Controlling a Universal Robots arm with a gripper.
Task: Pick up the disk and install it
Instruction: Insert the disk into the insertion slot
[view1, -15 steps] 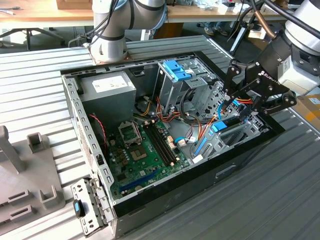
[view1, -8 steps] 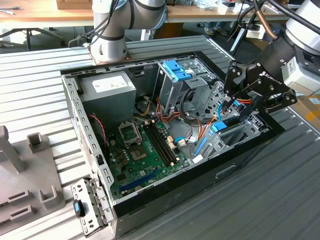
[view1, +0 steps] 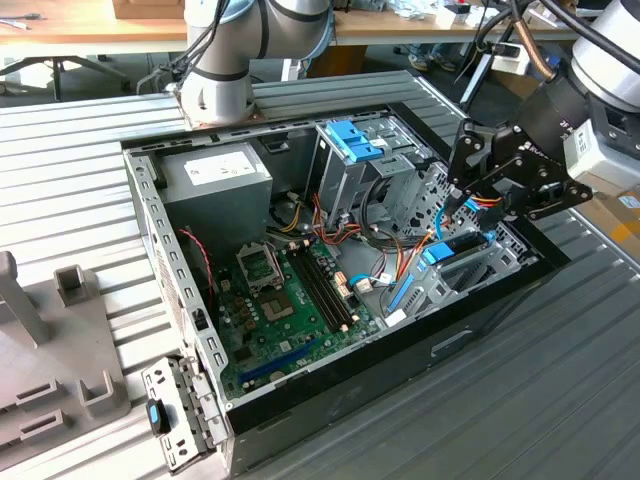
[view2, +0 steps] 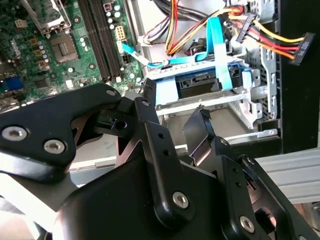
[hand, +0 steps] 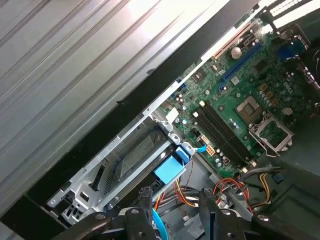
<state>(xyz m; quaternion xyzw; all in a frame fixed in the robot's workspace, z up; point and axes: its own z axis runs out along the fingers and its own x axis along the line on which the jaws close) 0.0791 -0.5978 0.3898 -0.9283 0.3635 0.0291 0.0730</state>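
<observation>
black robot hand (hand: 175, 202) is hovering with fingers spread, pinching nothing | dark flat disk with bright blue plastic rails (view1: 458, 247) is lying just beneath it in silver metal bay (view2: 260, 75) of open black computer case (view1: 480, 320)

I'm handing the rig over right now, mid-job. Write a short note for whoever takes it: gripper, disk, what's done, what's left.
Gripper: open and empty, poised just above the disk; I see no contact in either wrist view.
Disk: lying in the metal drive bay at the end of the computer case on the exterior view's right, blue tab toward the motherboard.
Done: disk is in the bay, out of the gripper.
Left: full seating cannot be confirmed from these views. The orange-and-red power cable hangs with its plug unattached.
</observation>
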